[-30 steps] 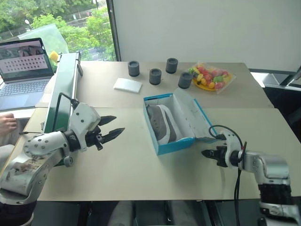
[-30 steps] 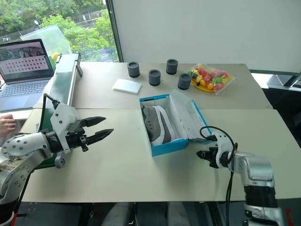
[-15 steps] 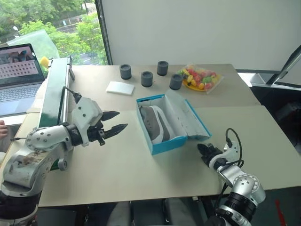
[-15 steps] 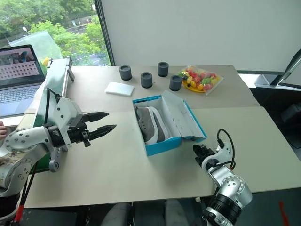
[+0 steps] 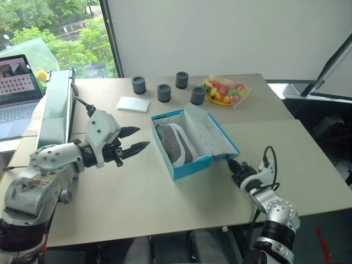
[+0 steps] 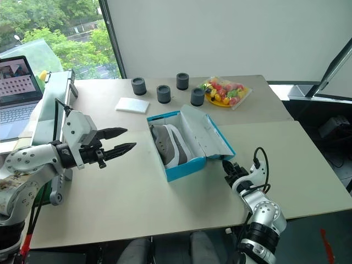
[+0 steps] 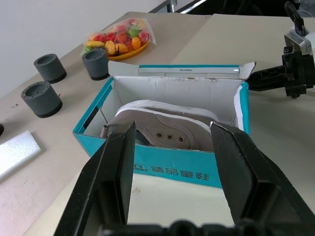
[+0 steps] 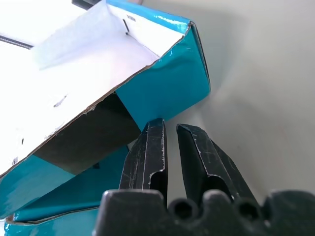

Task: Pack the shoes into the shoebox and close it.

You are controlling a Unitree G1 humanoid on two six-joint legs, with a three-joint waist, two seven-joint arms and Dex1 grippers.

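Observation:
The blue shoebox [image 5: 193,164] stands open mid-table, its white-lined lid [image 5: 206,132] leaning back to the right. The taupe shoes [image 5: 169,143] with whitish soles lie packed inside, also seen in the left wrist view [image 7: 170,132]. My left gripper [image 5: 142,138] hovers open to the left of the box, pointing at it with nothing between its fingers. My right gripper [image 5: 231,164] is slightly open and empty, low over the table just in front of the lid's near right corner [image 8: 194,59]. Its fingertips [image 8: 156,129] lie close beside the blue cardboard.
Several dark grey cylinders [image 5: 164,92] stand at the back of the table. A white foam pad [image 5: 133,104] lies beside them, and a yellow plate of coloured fruit [image 5: 223,91] sits at the back right. A green rail [image 5: 54,107] and a laptop [image 5: 15,91] are at the left.
The camera has swung. My right gripper has rolled and slid in closer to the lid's near corner. The left gripper has kept its place beside the box.

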